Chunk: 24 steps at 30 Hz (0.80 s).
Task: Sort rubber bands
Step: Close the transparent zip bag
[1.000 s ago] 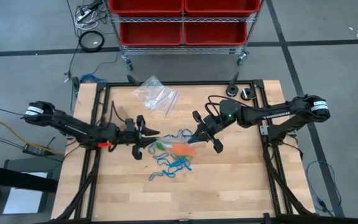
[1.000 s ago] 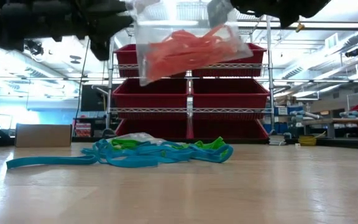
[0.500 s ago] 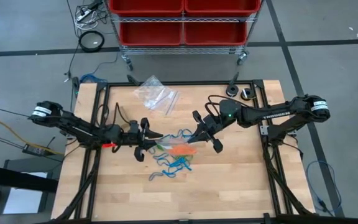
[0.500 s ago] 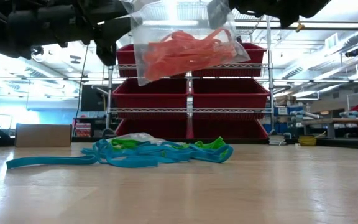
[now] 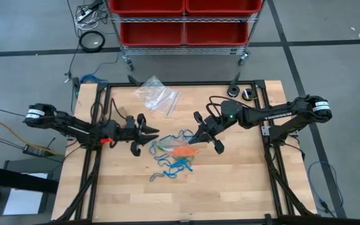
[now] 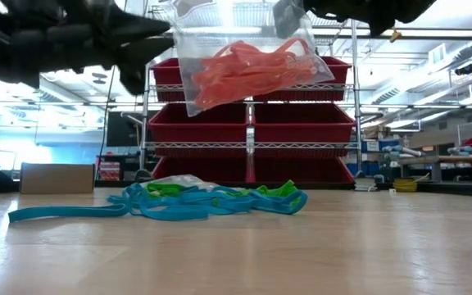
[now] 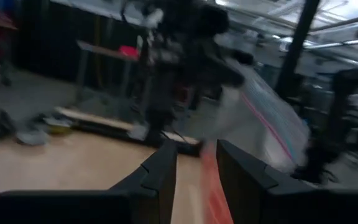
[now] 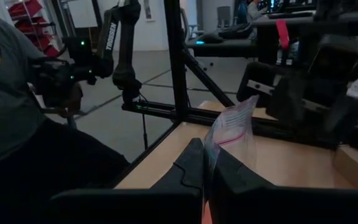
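Clear plastic bags lie near the wooden surface's far edge, with red bins on a wire rack beyond.

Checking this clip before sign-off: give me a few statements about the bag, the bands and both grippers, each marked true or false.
1. The right gripper is shut on the clear bag, holding it above the table. True.
2. The bag holds blue bands. False: it holds orange bands.
3. Blue and green bands lie loose on the wooden table. True.
4. The left gripper is clamped on the bag. False: its fingers stand apart, short of the bag's edge.
5. More clear bags lie near the table's far edge. True.
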Each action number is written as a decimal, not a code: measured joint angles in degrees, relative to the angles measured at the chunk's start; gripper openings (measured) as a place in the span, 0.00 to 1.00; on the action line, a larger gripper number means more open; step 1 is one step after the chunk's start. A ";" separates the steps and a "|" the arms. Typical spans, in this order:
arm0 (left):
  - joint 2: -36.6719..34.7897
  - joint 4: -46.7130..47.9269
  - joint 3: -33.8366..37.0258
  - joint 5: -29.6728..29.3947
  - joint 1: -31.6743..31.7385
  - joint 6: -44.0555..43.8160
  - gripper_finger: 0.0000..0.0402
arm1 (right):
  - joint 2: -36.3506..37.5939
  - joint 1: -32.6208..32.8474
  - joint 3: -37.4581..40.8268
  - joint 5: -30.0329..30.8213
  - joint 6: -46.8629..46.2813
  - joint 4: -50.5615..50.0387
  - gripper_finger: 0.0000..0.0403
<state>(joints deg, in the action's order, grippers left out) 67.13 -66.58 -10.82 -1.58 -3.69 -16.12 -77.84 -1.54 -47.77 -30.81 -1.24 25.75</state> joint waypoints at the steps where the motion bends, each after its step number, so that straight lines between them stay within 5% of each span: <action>1: -0.10 0.09 0.66 1.99 0.31 -1.25 0.31 | 0.00 0.00 0.00 -0.02 0.11 -0.01 0.00; 14: -0.07 -4.36 1.96 8.27 -0.23 -3.65 0.31 | -0.02 -0.02 0.00 1.32 0.99 0.62 0.00; 24: 0.10 -4.01 1.96 5.06 -4.99 -0.51 0.41 | -0.02 -0.02 0.00 2.32 0.94 1.50 0.00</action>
<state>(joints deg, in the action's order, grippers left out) 67.23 -70.59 -8.86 3.48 -8.68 -16.63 -77.87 -1.56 -47.77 -28.49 -0.30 27.26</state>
